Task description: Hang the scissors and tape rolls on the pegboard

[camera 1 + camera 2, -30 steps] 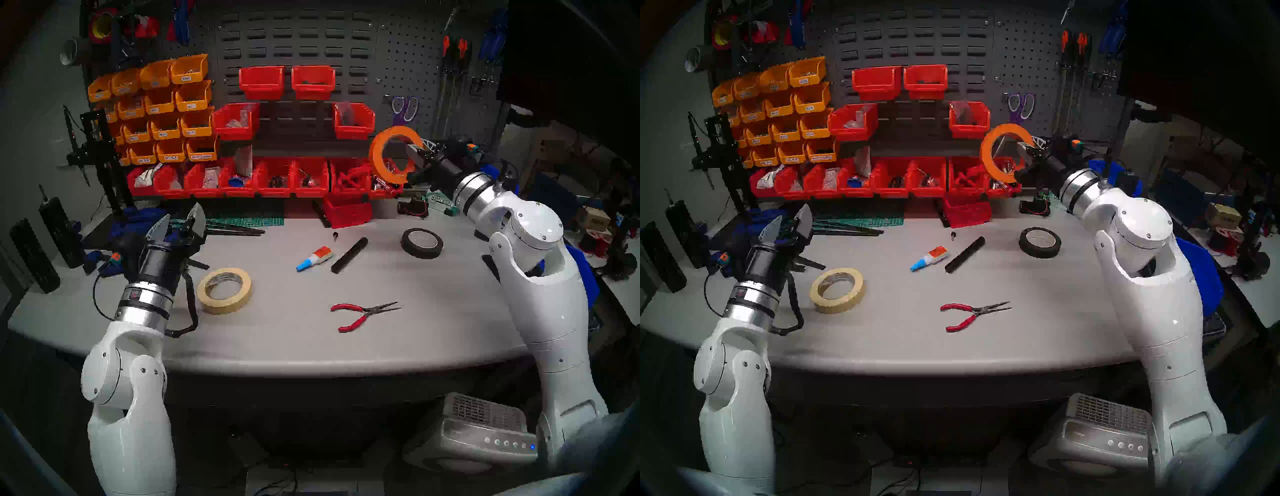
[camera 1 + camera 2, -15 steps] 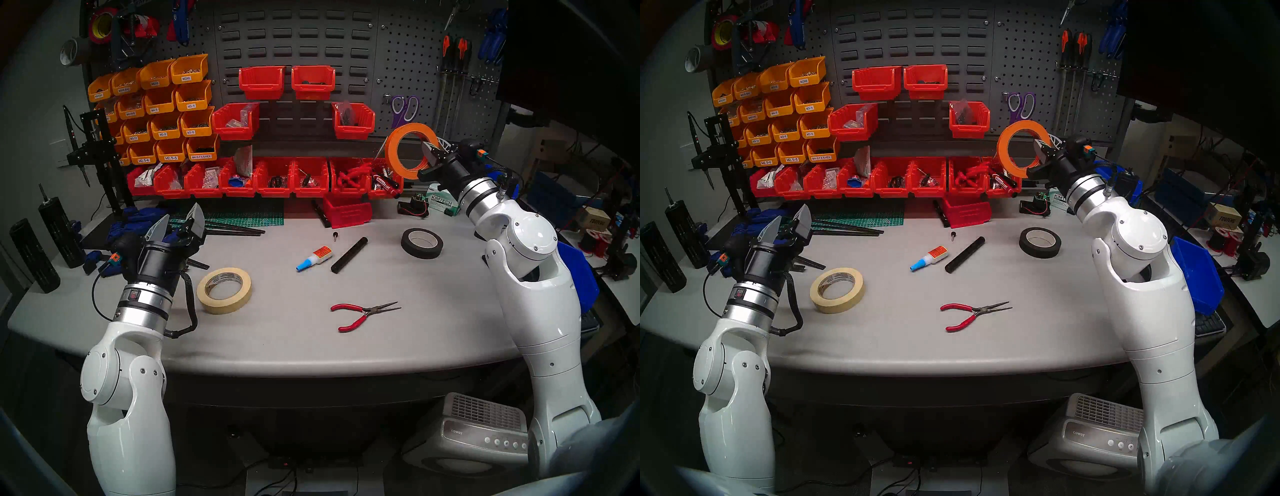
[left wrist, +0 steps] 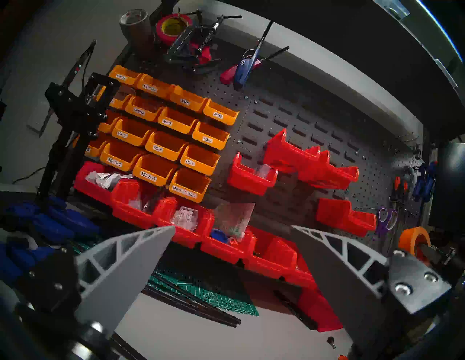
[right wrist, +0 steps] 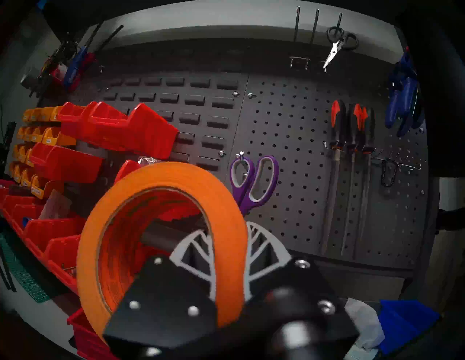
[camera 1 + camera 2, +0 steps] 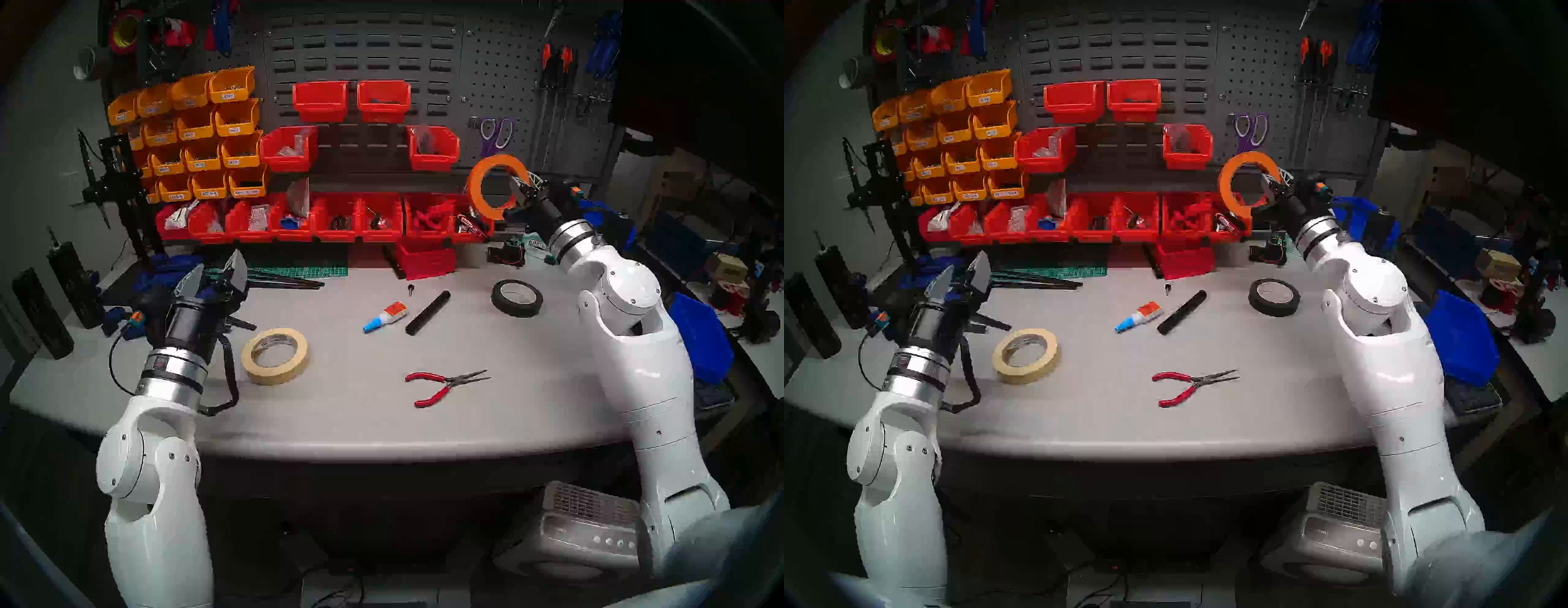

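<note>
My right gripper (image 5: pixel 522 187) is shut on the rim of the orange tape roll (image 5: pixel 474 187), held upright in the air in front of the pegboard (image 5: pixel 500 76), just below the purple-handled scissors (image 5: pixel 491 146). In the right wrist view the scissors (image 4: pixel 247 198) hang by one loop on a hook, and the orange roll (image 4: pixel 161 173) fills the lower left. The cream tape roll (image 5: pixel 275 375) lies flat on the table, right of my left gripper (image 5: pixel 218 261), which is open and empty above the table's left side.
On the table lie a black tape roll (image 5: pixel 517 312), red pliers (image 5: pixel 441 384), a glue bottle (image 5: pixel 386 316) and a black cylinder (image 5: pixel 427 312). Red bins (image 5: pixel 339 220) line the back. Files and screwdrivers (image 5: pixel 555 85) hang right of the scissors.
My right gripper carried the orange roll to the right, then slightly back left and farther toward the pegboard. My left arm shifted slightly; its gripper stays open.
</note>
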Available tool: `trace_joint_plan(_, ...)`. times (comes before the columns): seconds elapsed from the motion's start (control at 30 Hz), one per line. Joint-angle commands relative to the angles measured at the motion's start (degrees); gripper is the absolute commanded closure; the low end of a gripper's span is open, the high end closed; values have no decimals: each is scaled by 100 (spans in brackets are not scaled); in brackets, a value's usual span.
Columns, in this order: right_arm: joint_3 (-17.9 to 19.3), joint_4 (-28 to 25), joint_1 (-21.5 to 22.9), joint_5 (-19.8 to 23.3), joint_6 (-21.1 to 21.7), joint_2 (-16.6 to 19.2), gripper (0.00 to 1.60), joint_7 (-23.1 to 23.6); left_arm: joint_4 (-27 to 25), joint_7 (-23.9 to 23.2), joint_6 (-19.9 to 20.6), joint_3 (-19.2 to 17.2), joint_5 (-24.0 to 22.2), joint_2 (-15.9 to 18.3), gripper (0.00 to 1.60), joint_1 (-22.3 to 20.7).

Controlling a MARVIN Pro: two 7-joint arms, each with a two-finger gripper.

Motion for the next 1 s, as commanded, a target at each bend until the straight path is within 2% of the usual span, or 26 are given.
trace_joint_plan(0.0,110,-55,678,-65,-242,-6,160,-6,-231,-36,-76,-28,-34,-13,0,-11)
trace_joint_plan(0.1,181,-79,689,-84,-261,8,160,-11,-242,-37,-77,-49,-38,-17,0,3)
trace_joint_plan(0.2,152,113,939,-87,-279,-11,160,13,-253,-42,-79,-64,-42,-19,0,13)
trace_joint_plan(0.27,201,71,860,-99,-295,-16,160,20,-260,-49,-74,-65,-46,-18,0,19)
trace_joint_plan(0.33,154,212,1041,-111,-292,-32,160,55,-277,-61,-66,-45,-49,-21,0,26)
trace_joint_plan(0.97,208,721,1645,-228,-219,-140,160,292,-288,-41,-65,-12,-40,-31,0,18)
